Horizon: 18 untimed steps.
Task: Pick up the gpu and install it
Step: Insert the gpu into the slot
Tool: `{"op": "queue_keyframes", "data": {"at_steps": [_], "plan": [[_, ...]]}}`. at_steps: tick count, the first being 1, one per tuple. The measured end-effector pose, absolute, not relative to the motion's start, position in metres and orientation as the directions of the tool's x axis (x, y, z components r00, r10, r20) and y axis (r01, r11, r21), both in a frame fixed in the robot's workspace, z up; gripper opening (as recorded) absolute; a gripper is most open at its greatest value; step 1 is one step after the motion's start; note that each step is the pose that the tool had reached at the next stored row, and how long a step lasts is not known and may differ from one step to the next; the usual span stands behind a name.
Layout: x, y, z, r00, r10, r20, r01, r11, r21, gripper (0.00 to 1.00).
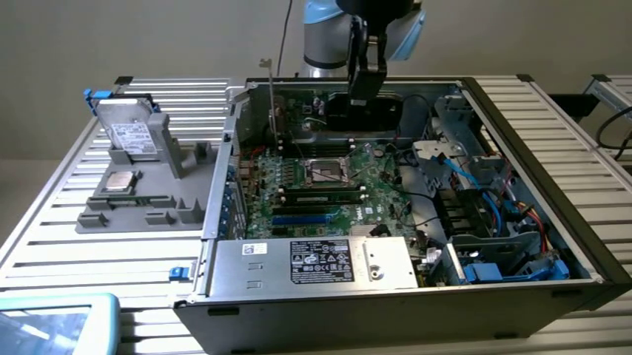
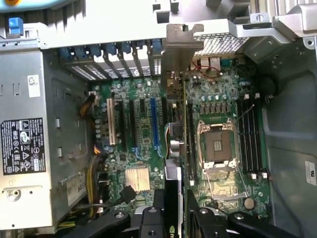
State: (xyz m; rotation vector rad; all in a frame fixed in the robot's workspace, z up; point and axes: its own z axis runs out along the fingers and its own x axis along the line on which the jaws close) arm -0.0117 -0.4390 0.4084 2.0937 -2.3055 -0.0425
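We judge pickup done: the end effector [image 2: 173,215] is clamped on the flat black-shrouded gpu [image 2: 176,139], edge-on above the green motherboard [image 2: 141,130], not yet seated.

Claw [image 2: 174,203] clamped on gpu [image 2: 179,54] — edge-on, above green motherboard [image 2: 138,124]

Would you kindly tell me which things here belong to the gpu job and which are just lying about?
Job: gpu; gripper clamped on it; open computer case.
Lying about: hard drive; grey parts holder.
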Motion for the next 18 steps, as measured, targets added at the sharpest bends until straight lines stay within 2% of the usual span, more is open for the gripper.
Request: {"op": "queue_keyframes", "data": {"at_steps": [5,10,18], "plan": [[-0.012,-0.439,0.408,-0.096,-0.995,0.004,-0.995,0.096,0.039,0.27],[-0.013,-0.437,0.406,-0.095,-0.993,0.063,-0.995,0.097,0.033,0.27],[-0.023,-0.437,0.392,-0.070,-0.996,0.064,-0.997,0.072,0.033,0.27]]}}
